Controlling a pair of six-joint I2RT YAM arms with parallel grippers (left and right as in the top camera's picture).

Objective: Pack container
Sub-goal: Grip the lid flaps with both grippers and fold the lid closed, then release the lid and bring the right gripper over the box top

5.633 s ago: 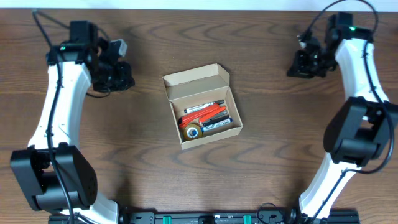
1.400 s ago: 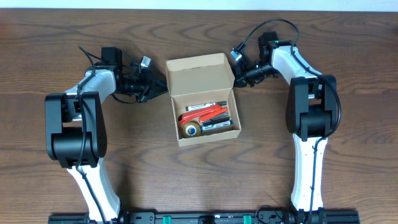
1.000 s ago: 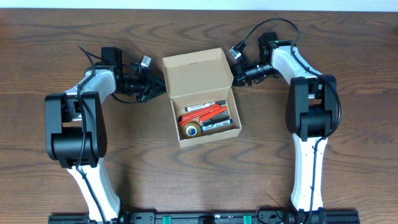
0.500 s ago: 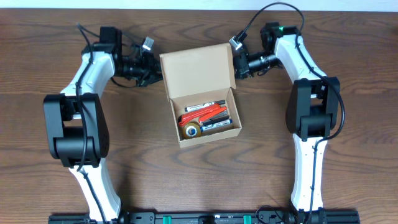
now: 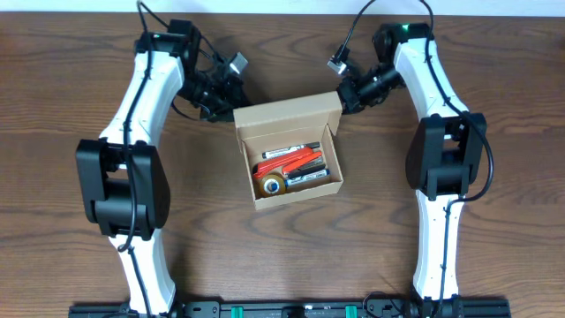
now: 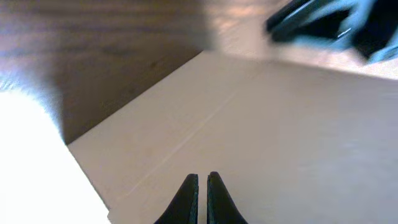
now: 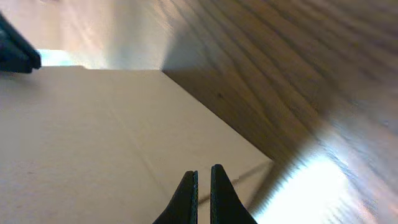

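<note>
The container (image 5: pixel 298 194) sits in the middle of the worktop (image 5: pixel 521 221), a touch nearer the far edge, and it's open. Its flap lid (image 5: pixel 287 110) is up off the wood, raised at an angle along the far side of the box. Inside I can see black markers (image 5: pixel 296 147), something red (image 5: pixel 300 161) between them, and a roll of tape (image 5: pixel 274 185) tucked into the near-left corner.

The left hand (image 5: pixel 228 99) is right at the flap's far-left corner, and the right hand (image 5: pixel 347 95) is just as tight at the far-right corner, so the flap stands between the two.

In the left wrist view the dark fingers (image 6: pixel 189 196) are clenched together with nothing between them, tips pointing at plain tan cardboard. The right wrist view shows the same: fingers (image 7: pixel 219 190) pinched together with nothing caught in them, tips right against the cardboard, brown wood beyond its edge. Whether either pair actually presses on the flap, I cannot tell.
</note>
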